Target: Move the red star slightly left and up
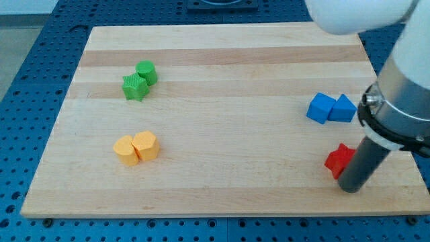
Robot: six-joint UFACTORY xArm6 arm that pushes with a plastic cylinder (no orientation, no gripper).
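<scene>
The red star (338,160) lies on the wooden board (222,121) at the view's lower right, partly hidden by my rod. My tip (350,187) rests on the board just below and right of the red star, touching or nearly touching its lower right side.
Two blue blocks (331,108) sit together above the red star. A green star (134,87) and a green cylinder (146,72) touch at the upper left. Two orange blocks (136,147) sit together at the lower left. The board's right edge is close to my rod.
</scene>
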